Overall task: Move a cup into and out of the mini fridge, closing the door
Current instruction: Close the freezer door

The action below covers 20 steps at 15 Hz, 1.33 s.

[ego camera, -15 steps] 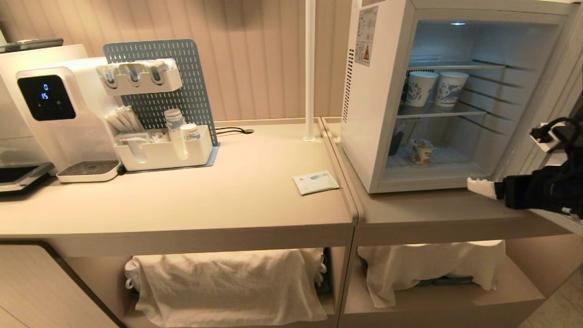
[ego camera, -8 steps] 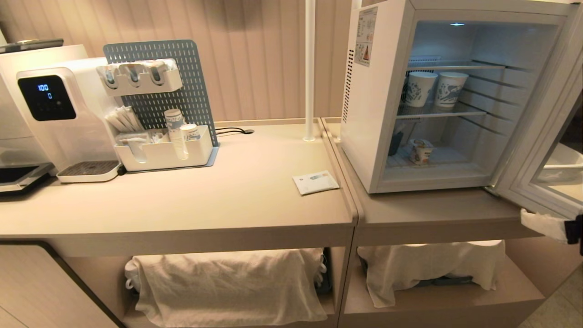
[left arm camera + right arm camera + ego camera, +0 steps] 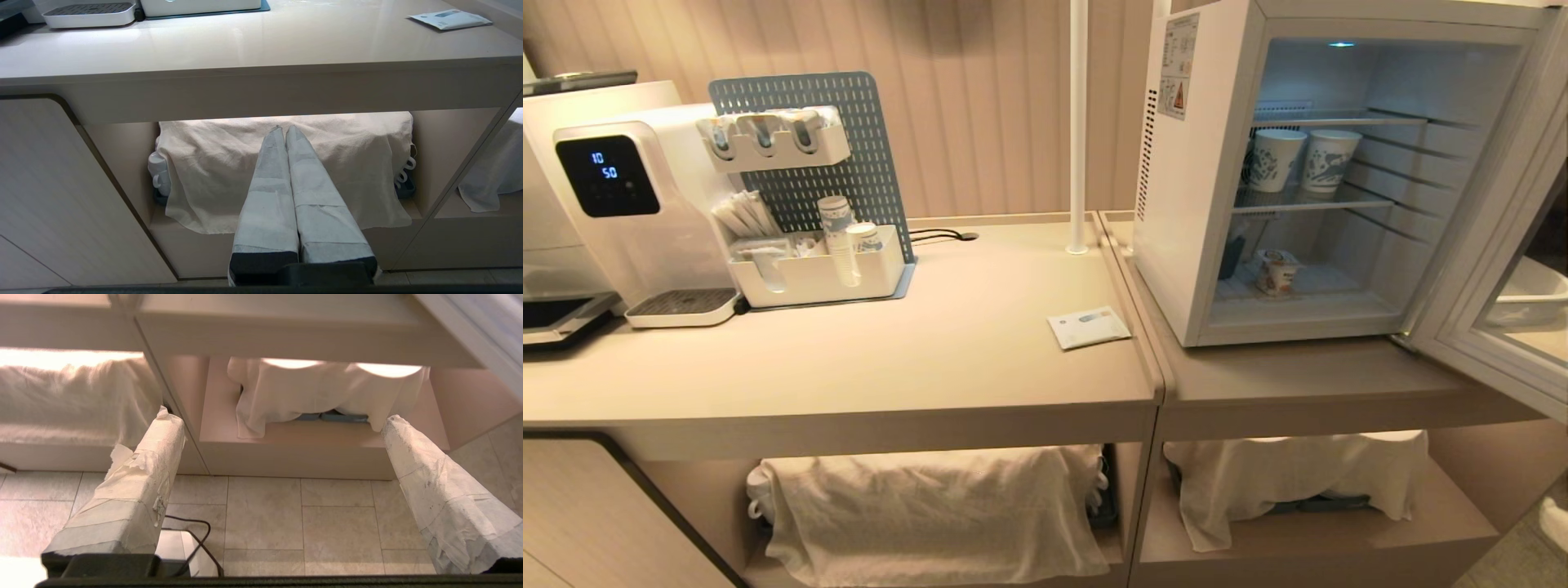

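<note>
The mini fridge (image 3: pixel 1184 204) stands on the right counter with its door (image 3: pixel 1494 335) swung wide open to the right. Inside, the cup (image 3: pixel 1278 272) sits upright on the bottom shelf, toward the left. My right gripper (image 3: pixel 278 415) hangs low in front of the counter's lower shelf, above the floor tiles, open with nothing between its taped fingers. One white fingertip (image 3: pixel 1556 523) shows at the head view's lower right corner. My left gripper (image 3: pixel 284 130) is parked low before the left counter's shelf, shut and empty.
Two tall patterned paper cups (image 3: pixel 1303 159) stand on the fridge's middle shelf. A water dispenser (image 3: pixel 613 196), a white organizer (image 3: pixel 817 273) and a flat packet (image 3: pixel 1089 327) are on the left counter. A white pole (image 3: pixel 1078 122) rises between the counters. Cloths (image 3: pixel 931 506) cover the lower shelves.
My right arm has moved from beside the fridge's lower front corner, past the open door's edge, almost out of the head view. Cup and door stayed put.
</note>
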Available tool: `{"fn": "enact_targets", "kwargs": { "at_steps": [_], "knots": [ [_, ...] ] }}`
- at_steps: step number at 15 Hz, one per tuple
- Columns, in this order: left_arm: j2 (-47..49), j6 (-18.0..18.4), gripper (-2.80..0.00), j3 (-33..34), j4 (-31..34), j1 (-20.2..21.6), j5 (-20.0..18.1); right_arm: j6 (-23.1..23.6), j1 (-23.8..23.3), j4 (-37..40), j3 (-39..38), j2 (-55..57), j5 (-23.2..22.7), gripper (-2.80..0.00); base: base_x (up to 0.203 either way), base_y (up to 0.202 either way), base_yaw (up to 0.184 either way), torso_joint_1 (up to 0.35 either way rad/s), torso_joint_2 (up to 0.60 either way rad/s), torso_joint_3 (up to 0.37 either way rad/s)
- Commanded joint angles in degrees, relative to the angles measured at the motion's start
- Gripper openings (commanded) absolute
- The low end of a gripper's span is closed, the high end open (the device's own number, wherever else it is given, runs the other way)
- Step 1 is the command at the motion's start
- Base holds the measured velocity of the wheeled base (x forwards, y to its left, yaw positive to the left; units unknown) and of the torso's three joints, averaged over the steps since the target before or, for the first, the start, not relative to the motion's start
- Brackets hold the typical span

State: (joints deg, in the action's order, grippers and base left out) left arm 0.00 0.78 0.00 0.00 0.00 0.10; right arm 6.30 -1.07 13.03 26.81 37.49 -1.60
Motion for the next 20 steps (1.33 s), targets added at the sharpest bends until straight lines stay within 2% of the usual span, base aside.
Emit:
{"fn": "enact_targets", "kwargs": {
  "at_steps": [1, 4, 6, 20],
  "knots": [
    [0.0, 0.0, -2.8, 0.0, 0.0, 0.0, 0.0, 0.1, 0.4, 1.7, -2.8, -8.2, 0.0, 0.0, 0.0, 0.0, 0.0, 0.0, 0.0, 0.0],
    [0.0, 0.0, -2.8, 0.0, 0.0, 0.0, 0.0, -0.1, 0.8, 8.1, -5.3, -16.6, 0.2, 0.0, 0.0, 0.0, 0.0, 0.0, 0.0, 0.0],
    [0.0, 0.0, -2.8, 0.0, 0.0, 0.0, 0.0, -0.1, 1.6, 9.3, -7.5, -21.0, 0.8, 0.0, 0.0, 0.0, 0.0, 0.0, 0.0, 0.0],
    [0.0, 0.0, -2.8, 0.0, 0.0, 0.0, 0.0, -1.3, 1.9, 6.8, -11.8, -25.9, 1.0, 0.0, 0.0, 0.0, 0.0, 0.0, 0.0, 0.0]
  ]
}}
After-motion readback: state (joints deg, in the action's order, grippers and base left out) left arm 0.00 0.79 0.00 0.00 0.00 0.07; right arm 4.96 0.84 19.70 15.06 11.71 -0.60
